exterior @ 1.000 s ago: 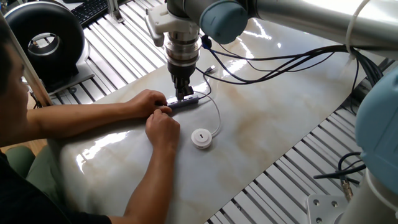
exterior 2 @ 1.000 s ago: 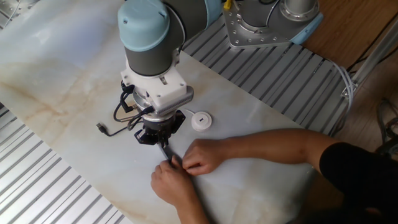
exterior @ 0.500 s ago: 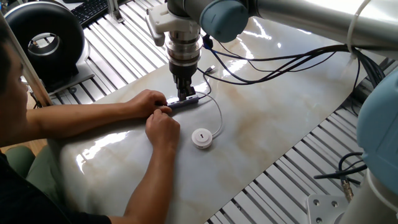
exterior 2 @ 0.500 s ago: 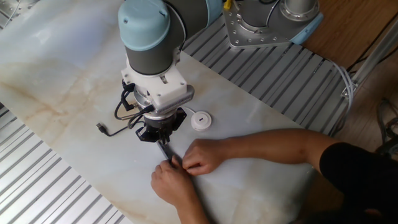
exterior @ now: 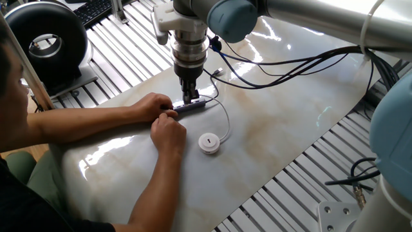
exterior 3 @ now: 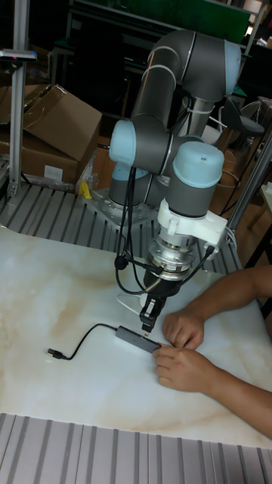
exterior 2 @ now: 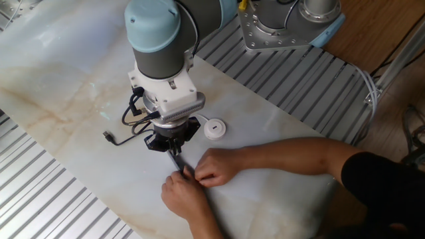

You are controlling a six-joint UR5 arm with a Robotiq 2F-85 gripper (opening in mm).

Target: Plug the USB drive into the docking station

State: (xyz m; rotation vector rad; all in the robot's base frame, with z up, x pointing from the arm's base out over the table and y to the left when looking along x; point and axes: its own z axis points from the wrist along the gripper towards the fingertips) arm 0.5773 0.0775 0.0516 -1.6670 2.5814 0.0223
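We saw the claw (exterior: 190,98) pointing straight down onto the docking station (exterior: 191,106), which lay flat on the marble desk (exterior: 283,129); its fingers sat close together, though we could not tell whether they gripped anything. A person's two hands (exterior: 168,132) steadied the hub's near end. A round white puck lay just beside them, its white cable (exterior: 226,119) curving back toward the hub.

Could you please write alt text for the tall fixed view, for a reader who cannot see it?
A grey and light-blue robot arm reaches down so its gripper meets the slim grey docking station lying on a marble-patterned table, while a person's two hands steady the bar's right end. The dock's black cable trails left to a loose plug.
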